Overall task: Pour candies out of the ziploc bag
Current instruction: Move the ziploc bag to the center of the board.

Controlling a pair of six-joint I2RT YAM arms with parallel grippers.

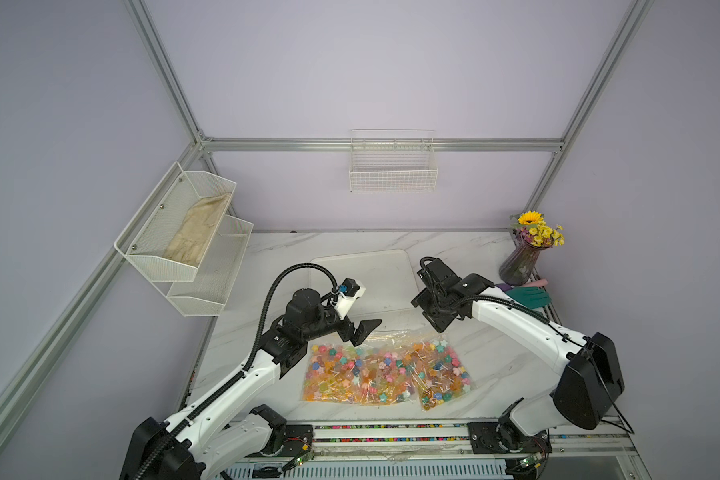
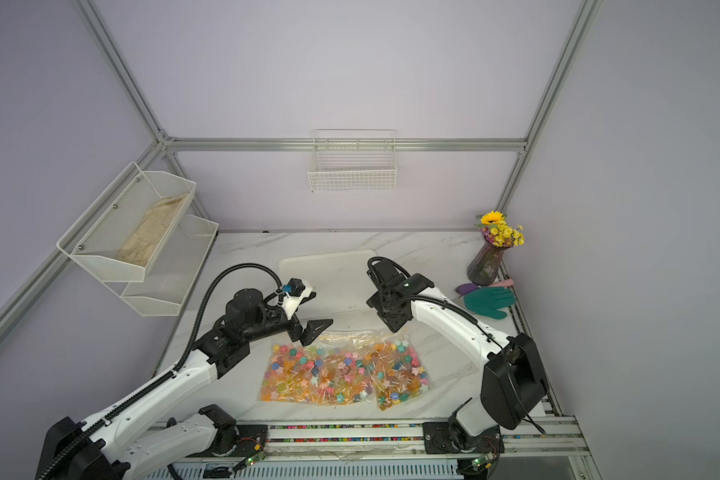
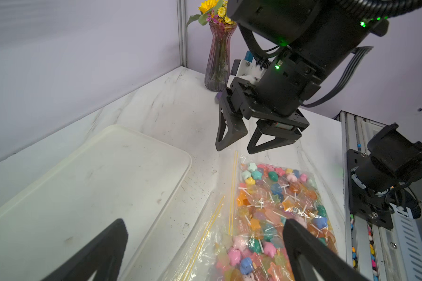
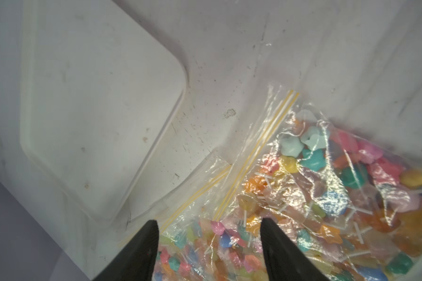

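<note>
Two clear ziploc bags lie flat on the desk [image 1: 495, 365], near its front edge. The larger ziploc bag [image 1: 341, 376] and the smaller ziploc bag [image 1: 441, 374] overlap at one side. Both are full of the candies [image 1: 375, 370], which are coloured flower shapes on thin white sticks. The yellow zip strips [image 4: 258, 146] of the bags point toward the white tray [image 1: 375, 270], which lies just behind them. A mesh shelf [image 1: 171, 266] on the left wall holds a beige cloth [image 1: 198, 232], and a wire basket [image 1: 393, 174] hangs on the back wall. A vase [image 1: 520, 266] with yellow flowers stands in the far right corner.

The left arm reaches forward and bends down. The left gripper [image 1: 360, 334] is above the far edge of the larger bag, with its jaws spread wide and nothing between them. The right arm points steeply down at the far corner of the smaller bag. The right gripper [image 3: 235, 149] has its jaws apart well above the plastic and holds nothing.
</note>
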